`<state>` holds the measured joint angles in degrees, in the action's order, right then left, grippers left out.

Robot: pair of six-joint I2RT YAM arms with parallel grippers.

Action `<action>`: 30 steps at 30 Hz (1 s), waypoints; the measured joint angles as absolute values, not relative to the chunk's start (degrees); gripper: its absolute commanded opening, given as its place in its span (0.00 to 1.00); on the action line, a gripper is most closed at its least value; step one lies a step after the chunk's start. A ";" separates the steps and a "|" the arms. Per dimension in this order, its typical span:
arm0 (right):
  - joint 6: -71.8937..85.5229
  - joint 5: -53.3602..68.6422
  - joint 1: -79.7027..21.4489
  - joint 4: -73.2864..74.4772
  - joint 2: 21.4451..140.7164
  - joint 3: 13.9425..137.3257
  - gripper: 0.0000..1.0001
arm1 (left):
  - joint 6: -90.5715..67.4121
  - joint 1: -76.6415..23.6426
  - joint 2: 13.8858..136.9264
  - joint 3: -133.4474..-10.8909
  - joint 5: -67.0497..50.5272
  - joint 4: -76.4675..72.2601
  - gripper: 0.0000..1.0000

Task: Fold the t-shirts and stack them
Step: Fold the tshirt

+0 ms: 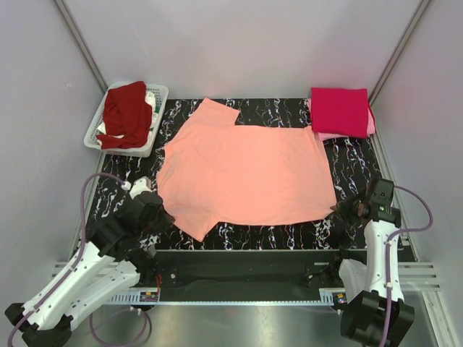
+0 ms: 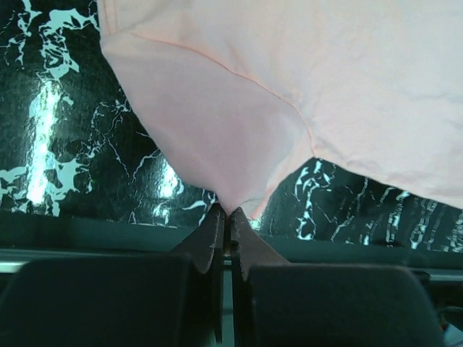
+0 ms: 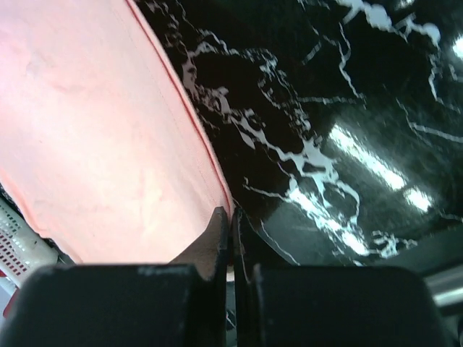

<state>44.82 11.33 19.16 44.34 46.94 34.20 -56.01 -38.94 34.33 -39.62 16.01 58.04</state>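
Arms low; left end effector clamps the salmon t-shirt sleeve, right end effector its hem; basket behind.

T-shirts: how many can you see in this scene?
4. A peach one spread flat mid-table; a dark red one heaped in the basket, far left; a folded crimson one, far right, atop a light pink one. The basket may hide more.

Overhead view looks down; wrist views close, share salmon shirt.
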 measured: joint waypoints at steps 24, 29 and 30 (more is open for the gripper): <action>43.55 14.02 19.14 43.79 70.52 49.56 0.00 | -32.73 -26.39 73.76 -78.76 18.09 63.77 0.02; 42.76 15.68 19.14 40.23 78.50 53.71 0.00 | -26.83 -20.71 84.33 -87.44 15.59 61.73 0.00; 42.65 16.05 19.14 39.72 79.92 54.39 0.00 | -25.80 -19.68 86.39 -88.84 14.98 61.39 0.00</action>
